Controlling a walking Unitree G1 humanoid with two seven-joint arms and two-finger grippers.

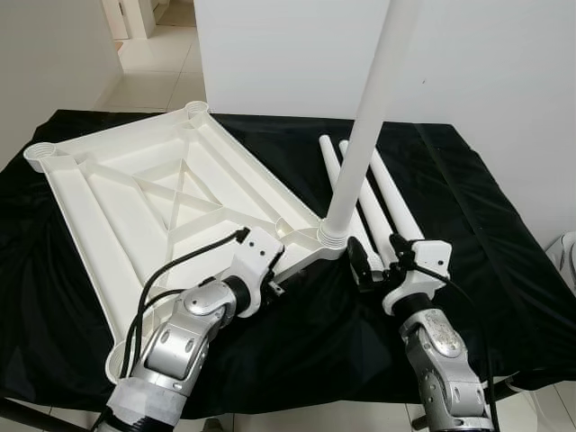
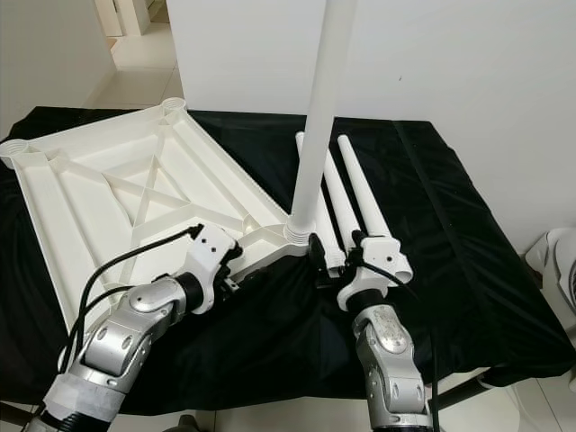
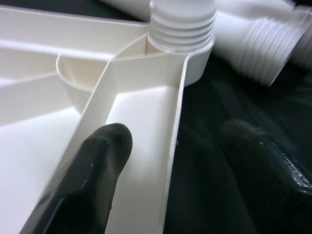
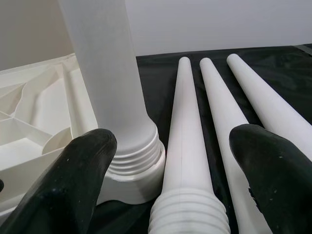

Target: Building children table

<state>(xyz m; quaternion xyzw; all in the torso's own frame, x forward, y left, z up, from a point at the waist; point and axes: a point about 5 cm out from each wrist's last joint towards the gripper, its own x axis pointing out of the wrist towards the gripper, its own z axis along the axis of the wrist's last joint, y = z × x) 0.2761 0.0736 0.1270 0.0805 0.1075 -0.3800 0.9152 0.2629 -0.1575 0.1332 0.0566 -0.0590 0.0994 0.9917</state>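
Your left gripper (image 3: 165,161) is spread wide across the near rim of the upturned white tabletop (image 1: 135,193), which lies on the black cloth (image 1: 504,270), gripping nothing. One leg (image 1: 364,126) stands upright in the tabletop's near corner socket. Three loose legs (image 4: 214,112) lie side by side just right of it. Your right gripper (image 4: 170,161) is wide open and empty, over their threaded ends.

I see the tabletop (image 1: 144,193) flat on the cloth (image 1: 504,270); one leg (image 1: 364,135) stands in its near-right corner, three legs (image 1: 382,193) lie right of it.
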